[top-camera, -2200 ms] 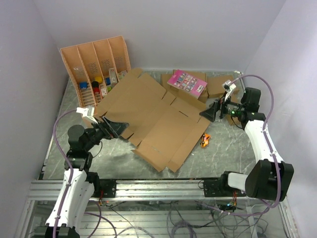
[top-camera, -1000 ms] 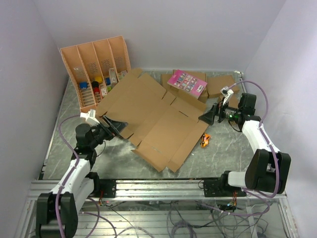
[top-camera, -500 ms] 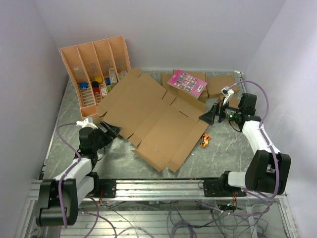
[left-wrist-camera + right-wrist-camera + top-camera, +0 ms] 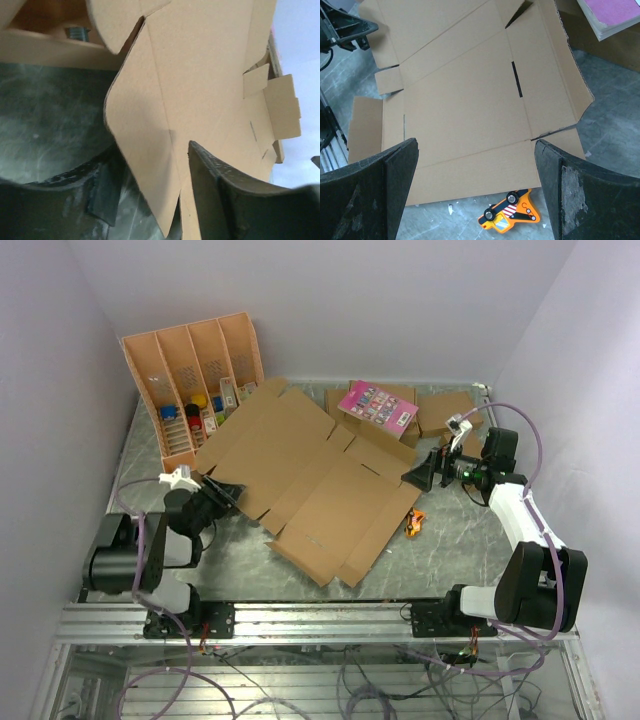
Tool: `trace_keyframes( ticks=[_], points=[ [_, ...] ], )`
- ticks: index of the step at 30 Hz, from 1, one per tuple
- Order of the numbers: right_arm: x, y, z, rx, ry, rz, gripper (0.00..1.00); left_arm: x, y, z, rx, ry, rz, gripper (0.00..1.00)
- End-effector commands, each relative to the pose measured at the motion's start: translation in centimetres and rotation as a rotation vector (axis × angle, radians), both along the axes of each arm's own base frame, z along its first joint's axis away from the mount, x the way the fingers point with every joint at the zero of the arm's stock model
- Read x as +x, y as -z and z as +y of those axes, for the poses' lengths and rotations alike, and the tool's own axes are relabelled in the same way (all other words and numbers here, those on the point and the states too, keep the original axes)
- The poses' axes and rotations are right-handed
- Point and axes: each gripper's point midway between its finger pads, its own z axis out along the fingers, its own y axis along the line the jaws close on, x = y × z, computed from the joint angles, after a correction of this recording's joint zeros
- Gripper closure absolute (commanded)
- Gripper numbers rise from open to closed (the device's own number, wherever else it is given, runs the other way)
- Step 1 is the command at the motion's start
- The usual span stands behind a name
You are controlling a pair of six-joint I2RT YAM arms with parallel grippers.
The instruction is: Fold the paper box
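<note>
The paper box (image 4: 310, 475) lies unfolded and flat across the middle of the table, a big brown cardboard sheet with flaps and slits. My left gripper (image 4: 225, 498) is low at its left edge. In the left wrist view a rounded flap of the paper box (image 4: 150, 150) sits between the jaws of the left gripper (image 4: 150, 167), which still stand apart. My right gripper (image 4: 418, 472) hovers wide open over the sheet's right edge. In the right wrist view the right gripper (image 4: 476, 147) holds nothing, with the paper box (image 4: 465, 100) spread below it.
An orange toy truck (image 4: 413, 523) (image 4: 511, 216) lies on its side just off the sheet's right edge. A pink book (image 4: 377, 406) rests on small brown boxes (image 4: 445, 412) at the back right. An orange-tan compartment tray (image 4: 190, 390) leans at the back left.
The left arm has folded down and back toward its base, while its jaws have narrowed around the left flap. The right arm has lowered slightly.
</note>
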Motion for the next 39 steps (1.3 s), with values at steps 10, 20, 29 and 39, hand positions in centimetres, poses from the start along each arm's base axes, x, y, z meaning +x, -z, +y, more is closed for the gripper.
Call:
trace_keyframes(
  ticks=[10,20,29,39],
  points=[
    [0.4,-0.3,-0.3,-0.016,0.01,-0.019,0.0,2.6,-5.3,-3.1,-0.128,0.229,-0.337,0.93],
    [-0.2,-1.6,0.1,-0.033,-0.059,-0.091,0.0,0.4,-10.6,-3.3,0.112,0.276,-0.477,0.93],
    [2.6,-9.0,2.3,-0.077,-0.282,-0.472,0.01,-2.8,-18.8,-5.2,0.288,0.287,-0.758,0.93],
    [9.8,-15.4,4.1,-0.046,-0.389,-0.597,0.0,-5.0,-23.8,-7.9,0.303,0.487,-0.916,0.93]
  ],
)
